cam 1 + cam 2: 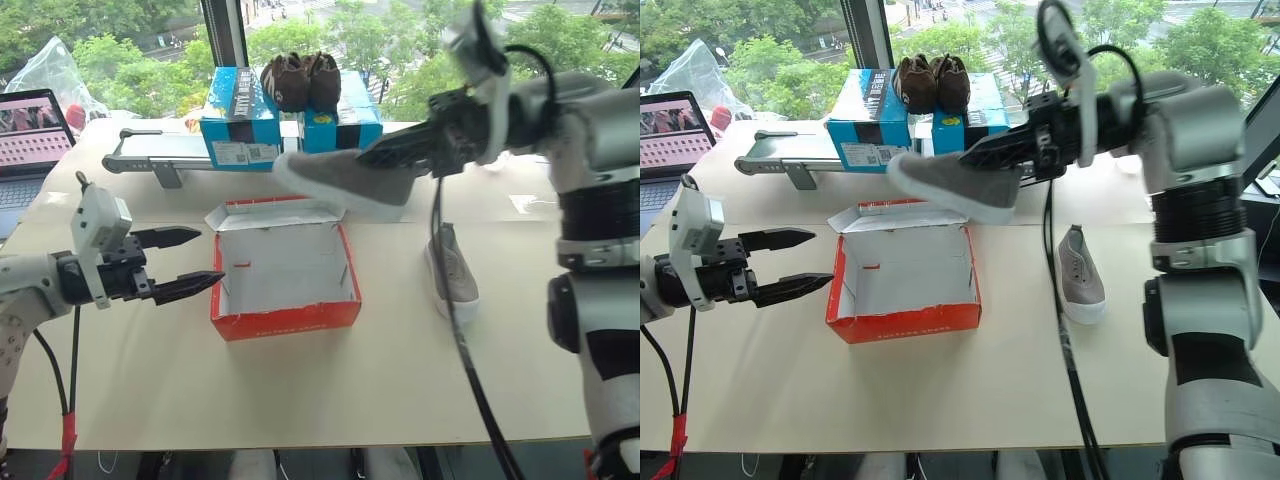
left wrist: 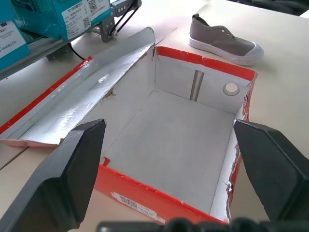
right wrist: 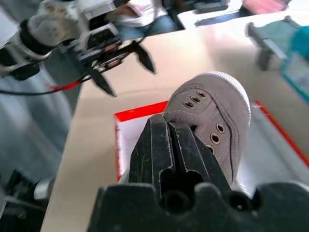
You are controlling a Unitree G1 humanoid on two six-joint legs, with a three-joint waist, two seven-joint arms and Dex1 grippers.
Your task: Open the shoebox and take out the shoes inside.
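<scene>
The shoebox (image 1: 285,270) sits open and empty at the frame's centre on the table (image 1: 400,380). One shoe (image 1: 455,270) lies right of it. The right claw (image 1: 395,155), clamped on the second shoe (image 1: 345,180), holds it above the box; setting it down remains. The left claw (image 1: 185,262) hangs apart at left.

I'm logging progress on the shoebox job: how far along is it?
Done: the shoebox lies open with nothing inside, and one grey shoe already rests on the table to its right. In hand: the right gripper holds the second shoe above the box. Left: setting it down. The left gripper waits open beside the box.
</scene>
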